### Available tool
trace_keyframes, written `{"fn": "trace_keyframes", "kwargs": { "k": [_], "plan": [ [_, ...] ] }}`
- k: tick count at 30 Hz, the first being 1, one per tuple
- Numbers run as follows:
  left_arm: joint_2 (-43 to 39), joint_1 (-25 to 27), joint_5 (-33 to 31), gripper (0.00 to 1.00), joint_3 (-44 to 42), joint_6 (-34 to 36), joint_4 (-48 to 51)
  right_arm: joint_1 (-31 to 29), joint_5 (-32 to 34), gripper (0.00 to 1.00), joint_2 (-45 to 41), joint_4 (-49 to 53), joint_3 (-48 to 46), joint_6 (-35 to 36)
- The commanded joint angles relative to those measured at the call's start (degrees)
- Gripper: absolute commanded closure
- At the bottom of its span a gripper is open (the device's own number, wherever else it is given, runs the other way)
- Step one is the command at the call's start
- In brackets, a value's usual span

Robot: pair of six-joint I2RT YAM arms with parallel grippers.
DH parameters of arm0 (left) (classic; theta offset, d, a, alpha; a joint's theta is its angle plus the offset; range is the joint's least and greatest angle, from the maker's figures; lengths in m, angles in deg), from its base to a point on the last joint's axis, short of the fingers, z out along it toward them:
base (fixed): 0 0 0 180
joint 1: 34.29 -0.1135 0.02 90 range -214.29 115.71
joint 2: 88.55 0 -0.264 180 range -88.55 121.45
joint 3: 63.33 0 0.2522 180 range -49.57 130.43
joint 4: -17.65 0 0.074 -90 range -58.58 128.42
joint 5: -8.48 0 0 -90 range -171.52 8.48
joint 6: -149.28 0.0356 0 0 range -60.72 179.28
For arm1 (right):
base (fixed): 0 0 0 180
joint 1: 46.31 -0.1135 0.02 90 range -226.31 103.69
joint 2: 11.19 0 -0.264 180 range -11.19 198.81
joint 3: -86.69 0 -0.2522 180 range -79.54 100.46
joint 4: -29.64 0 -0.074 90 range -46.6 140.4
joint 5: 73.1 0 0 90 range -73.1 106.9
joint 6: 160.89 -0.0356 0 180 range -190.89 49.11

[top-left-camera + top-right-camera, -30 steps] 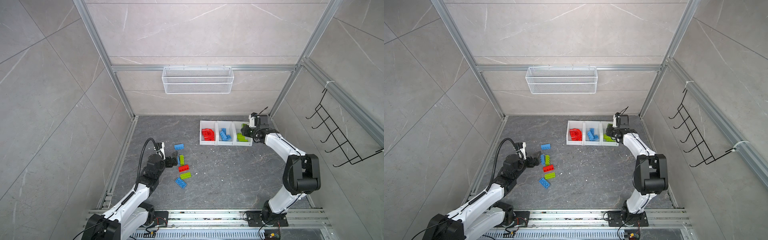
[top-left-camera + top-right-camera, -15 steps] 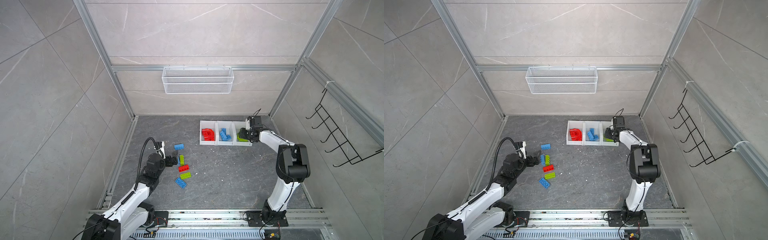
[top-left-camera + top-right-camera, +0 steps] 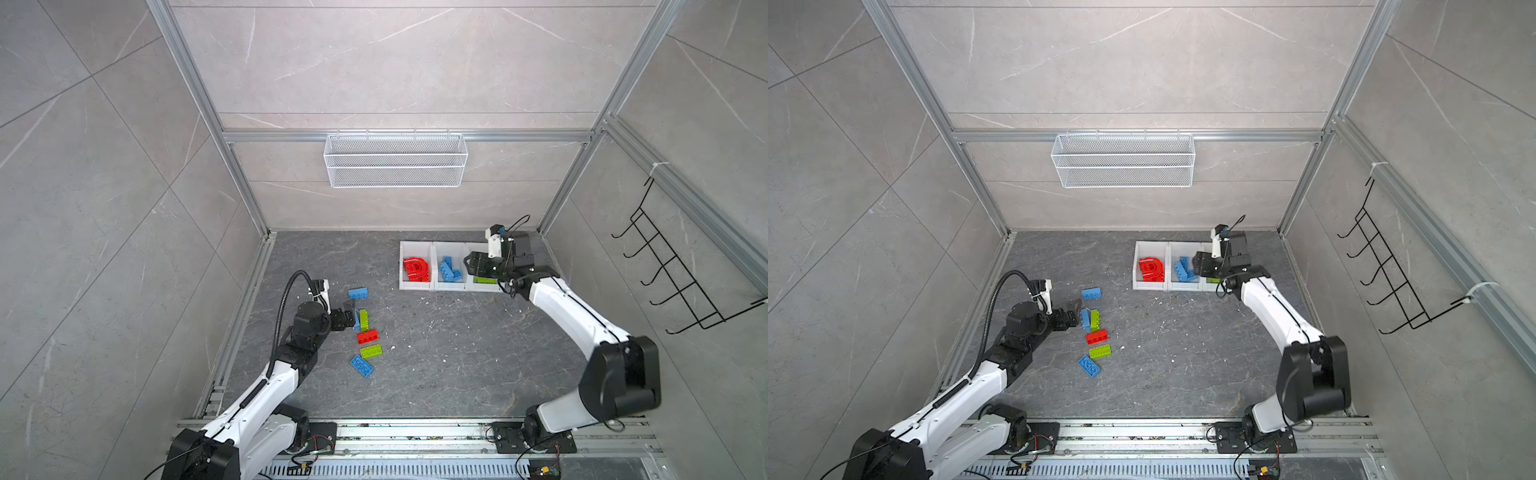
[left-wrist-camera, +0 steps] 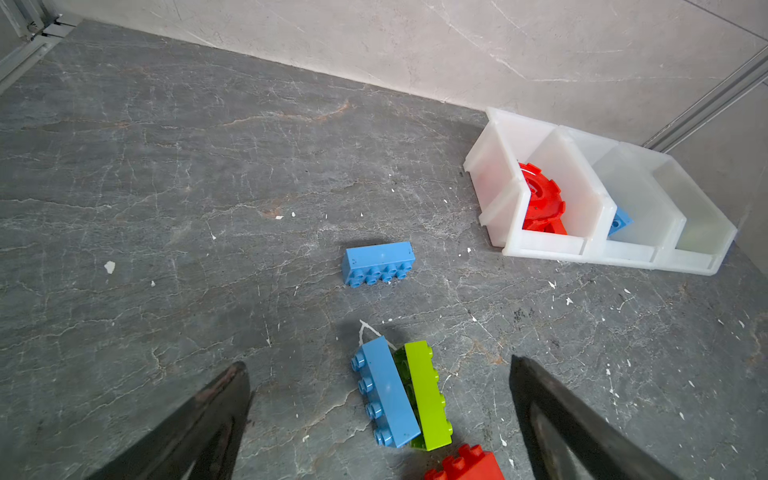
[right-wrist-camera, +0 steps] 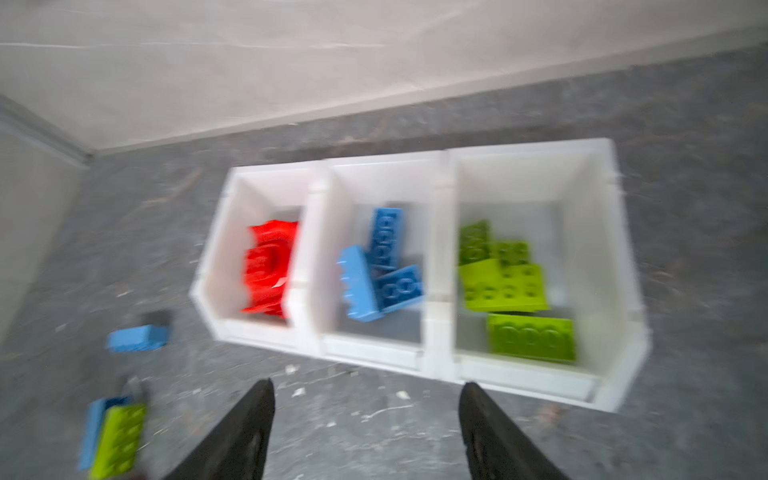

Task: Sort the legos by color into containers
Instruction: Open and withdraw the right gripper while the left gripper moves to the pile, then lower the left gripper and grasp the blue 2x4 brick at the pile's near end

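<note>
R fingers (image 5: 232,436) spread apart, grn lego (image 5: 532,337) now in rt bin (image 5: 592,257).

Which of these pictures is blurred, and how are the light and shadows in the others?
Right wrist view: smeared, the containers and green legos have soft edges. Left wrist view: sharp, the blue lego casts a short soft shadow. Both top views: sharp, evenly lit.
</note>
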Motion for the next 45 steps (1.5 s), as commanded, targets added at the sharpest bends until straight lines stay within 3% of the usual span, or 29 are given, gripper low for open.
{"fn": "trace_keyframes", "kwargs": {
  "k": [1,3,10,15,18,22,24,29,33,41,45],
  "plan": [
    [1.0,0.0,0.4,0.0,7.6,-3.4,12.5,-5.1,-3.5,0.24,-4.9,-6.1,-8.4,-3.0],
    [1.1,2.3,0.8,0.0,10.5,-6.7,19.6,-6.6,-3.6,0.21,-7.3,-9.6,-12.5,-3.8],
    [-5.3,19.3,-14.1,0.0,10.0,-19.5,36.4,-8.3,-1.9,0.18,-12.4,-23.3,-23.6,-3.8],
    [-10.0,29.1,-18.5,0.03,5.1,-32.2,41.7,-10.9,2.9,0.18,-20.6,-31.6,-32.8,-2.8],
    [-8.0,36.3,-20.2,0.07,3.7,-38.8,42.0,-11.6,2.4,0.18,-21.3,-32.4,-34.0,-2.8],
    [-0.5,51.1,-31.6,0.08,5.9,-51.9,47.3,-12.0,2.0,0.18,-20.9,-30.4,-32.6,-1.0],
    [4.7,55.9,-34.2,0.08,7.9,-56.8,49.1,-12.0,3.6,0.17,-21.7,-27.6,-31.7,0.7],
    [17.4,58.5,-34.7,0.07,14.2,-61.7,52.7,-12.0,4.5,0.15,-23.2,-28.7,-33.0,0.0],
    [20.1,58.8,-36.1,0.04,14.3,-65.6,54.0,-12.0,3.3,0.15,-23.0,-28.9,-32.8,-0.2],
    [6.2,58.8,-37.3,0.08,1.7,-66.3,44.9,-12.0,2.8,0.16,-23.2,-29.3,-33.2,-0.4],
    [-1.8,58.8,-40.0,0.1,1.1,-67.7,51.5,-12.3,-3.4,0.24,-19.1,-28.0,-30.6,-0.1]
  ]
}}
